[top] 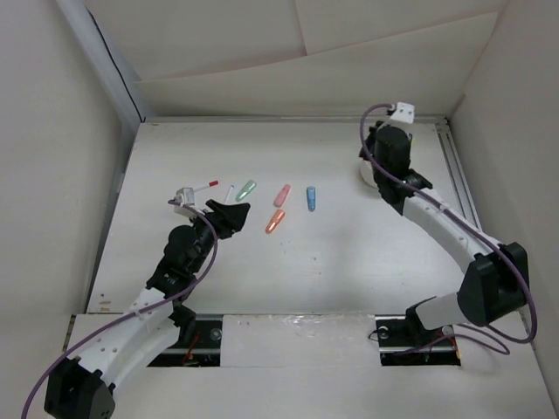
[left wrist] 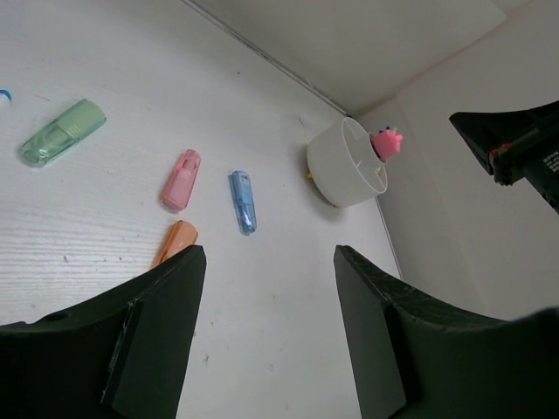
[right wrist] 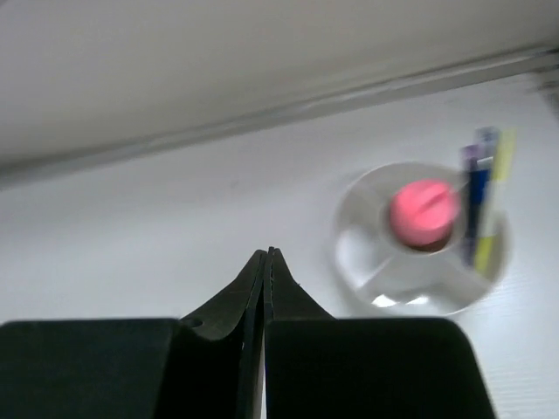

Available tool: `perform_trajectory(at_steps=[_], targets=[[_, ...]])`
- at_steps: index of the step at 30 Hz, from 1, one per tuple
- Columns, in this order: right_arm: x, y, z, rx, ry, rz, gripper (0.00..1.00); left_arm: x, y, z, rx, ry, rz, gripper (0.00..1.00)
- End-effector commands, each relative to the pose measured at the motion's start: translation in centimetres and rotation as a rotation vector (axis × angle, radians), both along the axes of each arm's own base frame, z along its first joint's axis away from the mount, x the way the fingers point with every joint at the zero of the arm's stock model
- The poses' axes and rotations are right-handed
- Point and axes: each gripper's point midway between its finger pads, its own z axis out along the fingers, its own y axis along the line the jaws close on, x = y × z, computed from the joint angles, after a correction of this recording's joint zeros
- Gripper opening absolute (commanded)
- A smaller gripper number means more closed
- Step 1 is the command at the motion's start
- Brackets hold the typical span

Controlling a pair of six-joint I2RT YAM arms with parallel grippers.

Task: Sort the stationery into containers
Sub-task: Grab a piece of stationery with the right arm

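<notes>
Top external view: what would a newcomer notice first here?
The bright colours scattered mid-table stand out first: green marker, pink marker, blue marker and orange marker, just ahead of the open left gripper. Next comes the white cup at the far right, a pink-capped item standing in it, with the right gripper shut close by.

Soft, even, fairly bright light falls from overhead, washing the white counter (top: 349, 262) pale in the top view and leaving only faint, soft-edged shadows. The left wrist view is sharp. The right wrist view is blurred throughout: the white cup (right wrist: 367, 262) and its pink-capped item (right wrist: 424, 212) smear, with small glare spots inside the cup.
</notes>
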Motion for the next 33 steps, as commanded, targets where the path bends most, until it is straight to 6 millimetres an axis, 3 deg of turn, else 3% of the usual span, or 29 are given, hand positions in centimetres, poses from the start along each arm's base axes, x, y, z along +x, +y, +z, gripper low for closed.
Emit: perform_trajectory(at_steps=[1,6,9,11,12,13,17,22,27,28,29,31,33], targets=[[-2.0,7.5,-2.5,-0.023,0.078,0.251,0.00,0.6,0.5,1.5,0.000,-0.032,0.034,0.57],[-4.1,13.6,-8.2,-0.092,0.239,0.428,0.00,1.1,1.3,0.7,0.030,-0.004,0.083,0.56],[-4.9,15.6,-12.7,-0.111,0.355,0.456,0.14,1.5,1.5,0.4,0.049,0.008,0.104,0.56],[-5.1,16.2,-14.1,-0.122,0.385,0.473,0.21,1.5,1.5,0.1,0.054,0.016,0.104,0.56],[-5.9,17.7,-15.0,-0.120,0.406,0.528,0.24,1.7,1.7,0.6,0.058,0.005,0.117,0.56],[-5.8,18.7,-14.7,-0.113,0.402,0.555,0.26,1.8,1.7,0.2,0.065,0.015,0.117,0.56],[-6.4,21.1,-16.8,-0.142,0.441,0.610,0.34,2.1,1.9,-0.8,0.085,0.045,0.136,0.56],[-6.4,24.5,-16.6,-0.128,0.431,0.667,0.46,2.4,2.1,-1.2,0.084,0.058,0.155,0.56],[-4.7,21.2,-17.8,-0.182,0.471,0.501,0.52,2.4,1.8,-1.2,0.083,0.059,0.143,0.56],[-3.7,18.9,-18.2,-0.171,0.498,0.446,0.58,2.4,1.6,-0.8,0.061,0.043,0.130,0.56],[-3.6,18.7,-18.2,-0.175,0.496,0.438,0.58,2.3,1.3,-0.8,0.060,0.043,0.117,0.56],[-2.0,16.3,-18.8,-0.174,0.532,0.379,0.61,2.2,1.1,-1.1,0.064,0.051,0.106,0.56],[-1.5,16.4,-19.2,-0.182,0.555,0.390,0.62,2.2,1.1,-1.1,0.064,0.051,0.106,0.56]])
